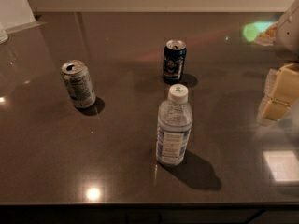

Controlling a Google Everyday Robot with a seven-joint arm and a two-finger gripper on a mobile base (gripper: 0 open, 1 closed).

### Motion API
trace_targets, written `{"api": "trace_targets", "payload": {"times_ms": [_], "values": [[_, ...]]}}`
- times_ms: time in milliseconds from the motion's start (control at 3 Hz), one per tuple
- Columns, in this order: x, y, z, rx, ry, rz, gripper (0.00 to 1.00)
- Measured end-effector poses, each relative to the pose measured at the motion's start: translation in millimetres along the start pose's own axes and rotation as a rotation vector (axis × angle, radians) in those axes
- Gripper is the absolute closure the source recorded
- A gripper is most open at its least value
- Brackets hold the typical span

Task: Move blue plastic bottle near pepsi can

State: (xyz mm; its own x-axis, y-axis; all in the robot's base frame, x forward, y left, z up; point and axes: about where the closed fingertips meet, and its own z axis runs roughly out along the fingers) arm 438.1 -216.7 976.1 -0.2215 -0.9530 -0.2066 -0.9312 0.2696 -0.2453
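Note:
The blue plastic bottle [174, 127] stands upright on the dark countertop, a little right of centre. It is clear and ribbed, with a white cap and a blue-and-white label. The pepsi can [174, 60] is dark navy with a silver top and stands upright behind the bottle, about a bottle's height away. My gripper [279, 96] is at the right edge of the view, well to the right of the bottle. It touches neither the bottle nor the can and holds nothing.
A silver-grey can [78, 84] with greenish print stands at the left. The countertop's [117, 157] front edge runs along the bottom. A wall runs along the back, and bright light patches lie at the right.

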Motion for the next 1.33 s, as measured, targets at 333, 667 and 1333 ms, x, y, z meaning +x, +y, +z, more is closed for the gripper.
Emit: {"api": "trace_targets", "payload": {"times_ms": [333, 667, 1333], "values": [[0, 1, 0, -0.002, -0.005, -0.001, 0.00], [-8, 13, 3, -0.040, -0.087, -0.023, 0.00], [-57, 66, 28, -0.141, -0.382, -0.117, 0.00]]}}
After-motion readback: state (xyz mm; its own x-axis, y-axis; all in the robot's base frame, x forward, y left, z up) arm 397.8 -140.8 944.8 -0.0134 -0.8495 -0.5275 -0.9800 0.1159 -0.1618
